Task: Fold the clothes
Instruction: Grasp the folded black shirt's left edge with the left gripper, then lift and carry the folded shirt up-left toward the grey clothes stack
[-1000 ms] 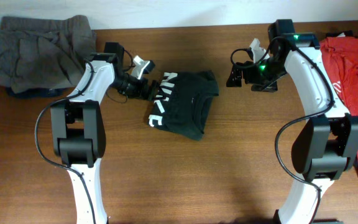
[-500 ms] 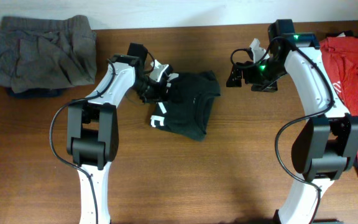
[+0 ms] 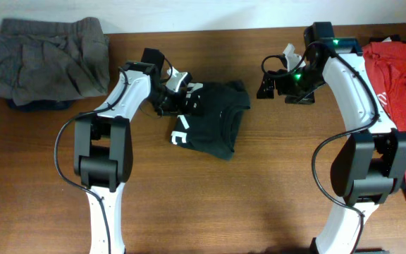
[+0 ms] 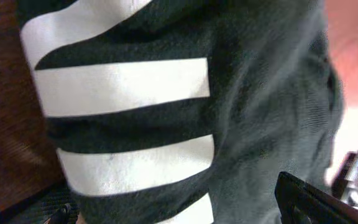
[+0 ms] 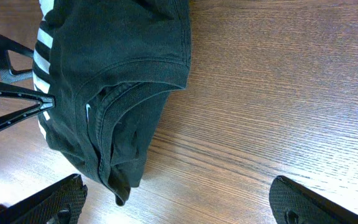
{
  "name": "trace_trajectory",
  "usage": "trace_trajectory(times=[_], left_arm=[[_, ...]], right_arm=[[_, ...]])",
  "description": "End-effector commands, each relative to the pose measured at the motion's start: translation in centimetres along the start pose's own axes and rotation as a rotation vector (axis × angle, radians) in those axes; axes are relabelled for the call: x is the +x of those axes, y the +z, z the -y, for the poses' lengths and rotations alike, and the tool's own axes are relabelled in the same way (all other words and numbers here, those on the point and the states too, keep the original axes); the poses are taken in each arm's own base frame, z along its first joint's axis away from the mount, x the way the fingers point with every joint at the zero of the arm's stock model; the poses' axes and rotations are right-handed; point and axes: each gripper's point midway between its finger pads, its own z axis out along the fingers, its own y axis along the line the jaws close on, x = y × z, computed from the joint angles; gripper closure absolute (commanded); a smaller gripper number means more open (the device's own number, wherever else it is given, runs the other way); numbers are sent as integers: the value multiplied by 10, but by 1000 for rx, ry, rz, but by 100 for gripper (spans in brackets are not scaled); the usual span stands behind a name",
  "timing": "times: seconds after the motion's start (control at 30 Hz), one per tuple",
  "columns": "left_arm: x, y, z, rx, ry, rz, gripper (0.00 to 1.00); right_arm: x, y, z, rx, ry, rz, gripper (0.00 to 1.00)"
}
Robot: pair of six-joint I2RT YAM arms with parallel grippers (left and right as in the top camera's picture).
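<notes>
Brown wood-grain tabletop (image 3: 259,183) fills my overhead view, with both arms reaching in from the near edge. On it, a little left of centre and toward the far side, the black T-shirt (image 3: 220,123) lies gathered into a compact, roughly folded bundle. Its white lettering (image 3: 180,132) shows along the left edge, and the neck opening lies along the right side. From my right wrist camera I can make out the ribbed collar and a small white logo (image 5: 89,112) inside the neck.

My left tool (image 3: 187,102) sits at the shirt's upper left corner, right over the lettered edge. Its wrist camera is so close that black cloth and broad white stripes fill the frame, with one finger (image 4: 319,202) at the lower right corner. The jaws are spread wide and grip nothing. I cannot tell whether the fingers touch the cloth.

My right tool (image 3: 266,85) is off to the shirt's right, apart from it, over bare wood, jaws wide and empty.

Farther out, a crumpled grey garment (image 3: 41,60) lies at the far left corner. A red T-shirt (image 3: 400,77) is draped along the right edge, partly behind the right arm.
</notes>
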Motion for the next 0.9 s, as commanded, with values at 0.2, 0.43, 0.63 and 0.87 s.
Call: trace_trajectory(times=[0.2, 0.43, 0.63, 0.87], left_arm=[[34, 60, 11, 162, -80, -146, 9], [34, 62, 14, 161, -90, -147, 61], [23, 61, 15, 159, -63, -114, 100], [-37, 33, 4, 5, 70, 42, 100]], right_arm=[[1, 3, 6, 10, 0, -6, 1], [0, 3, 6, 10, -2, -4, 1], [0, 3, 6, 10, -2, -5, 1], [2, 3, 6, 10, 2, -14, 1]])
